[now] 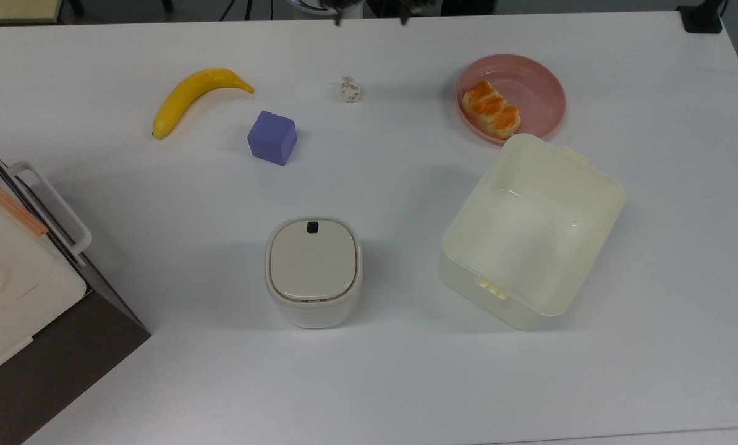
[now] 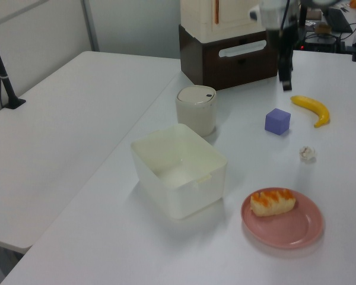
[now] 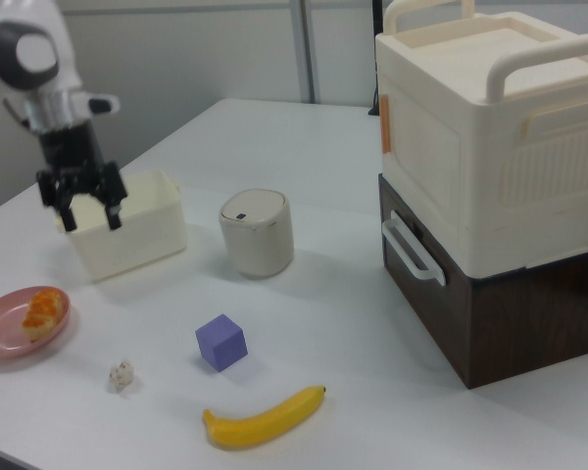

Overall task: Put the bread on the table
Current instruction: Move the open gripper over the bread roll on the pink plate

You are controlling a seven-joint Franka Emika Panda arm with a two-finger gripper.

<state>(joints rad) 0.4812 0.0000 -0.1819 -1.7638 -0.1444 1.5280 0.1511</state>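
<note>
The bread (image 1: 491,109) is a small bun with a glossy orange-brown top, lying on the left part of a round pink plate (image 1: 533,80) on the white table (image 1: 406,173). In the left view the bread (image 2: 273,202) rests on the plate (image 2: 299,230) at the near right. My gripper (image 3: 89,217) hangs open and holds nothing, above the table and well up from the bread (image 3: 41,311). Its two fingertips poke in at the top view's top edge, where the gripper (image 1: 370,17) is a little to the left of the plate.
An open cream bin (image 1: 530,235) stands just below the plate. A small lidded can (image 1: 312,266), a purple cube (image 1: 272,137), a banana (image 1: 196,96) and an off-white wad (image 1: 350,89) also sit on the table. A tall cream and brown box stack (image 3: 490,196) fills the top view's left edge.
</note>
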